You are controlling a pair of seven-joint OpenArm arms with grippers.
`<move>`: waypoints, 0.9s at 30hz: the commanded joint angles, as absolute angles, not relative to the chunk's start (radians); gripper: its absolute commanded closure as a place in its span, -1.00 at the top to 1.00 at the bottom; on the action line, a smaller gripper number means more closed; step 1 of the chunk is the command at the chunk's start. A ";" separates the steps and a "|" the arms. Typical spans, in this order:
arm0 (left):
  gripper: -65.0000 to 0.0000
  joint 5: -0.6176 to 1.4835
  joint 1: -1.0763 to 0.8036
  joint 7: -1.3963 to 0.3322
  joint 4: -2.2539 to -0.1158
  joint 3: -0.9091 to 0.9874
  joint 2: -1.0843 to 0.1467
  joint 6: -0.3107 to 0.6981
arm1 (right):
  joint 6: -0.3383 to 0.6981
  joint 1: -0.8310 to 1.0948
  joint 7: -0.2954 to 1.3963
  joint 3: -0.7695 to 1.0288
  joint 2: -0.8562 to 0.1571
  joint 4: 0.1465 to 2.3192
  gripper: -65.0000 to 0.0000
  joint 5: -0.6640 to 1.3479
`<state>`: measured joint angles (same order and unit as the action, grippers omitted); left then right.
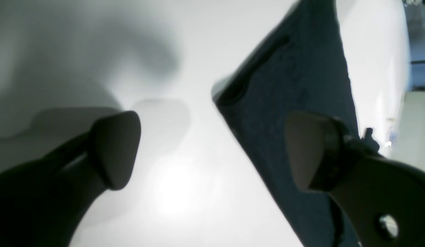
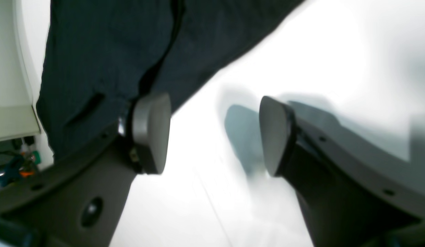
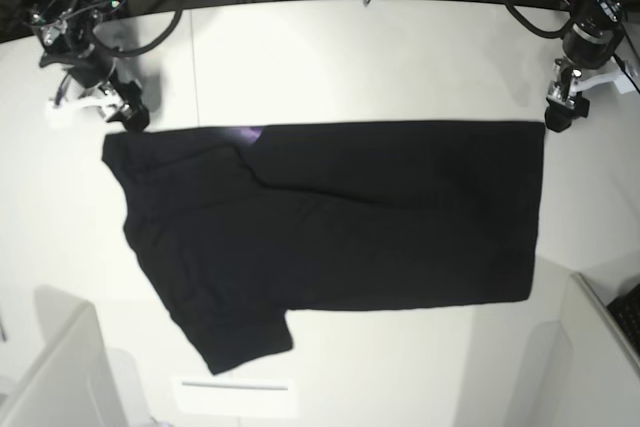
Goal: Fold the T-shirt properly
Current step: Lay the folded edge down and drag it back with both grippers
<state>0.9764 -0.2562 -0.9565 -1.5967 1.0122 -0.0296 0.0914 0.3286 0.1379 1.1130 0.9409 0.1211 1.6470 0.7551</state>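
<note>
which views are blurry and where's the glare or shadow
Left wrist view: soft focus, T-shirt edge smeared, glare on the table, hand shadows upper left. Right wrist view: blurred, table washed out. Base view: sharp, even light.

The base view looks steeply down from high above on the whole white table (image 3: 400, 37). Each wrist view sits low and close behind its own fingers, sharing the black T-shirt's (image 3: 330, 217) far edge.
</note>
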 commanded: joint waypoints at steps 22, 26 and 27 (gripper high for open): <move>0.33 0.817 -0.070 -0.943 -1.454 0.894 -0.054 0.102 | 0.274 0.013 0.914 0.944 0.031 1.319 0.16 0.774; -0.14 0.817 -0.070 -0.941 -1.452 0.835 -0.058 0.102 | 0.274 0.013 0.883 0.921 0.031 1.314 0.15 0.774; -0.30 0.817 -0.070 -0.941 -1.452 0.834 -0.058 0.102 | 0.272 0.013 0.880 0.905 0.031 1.313 0.14 0.773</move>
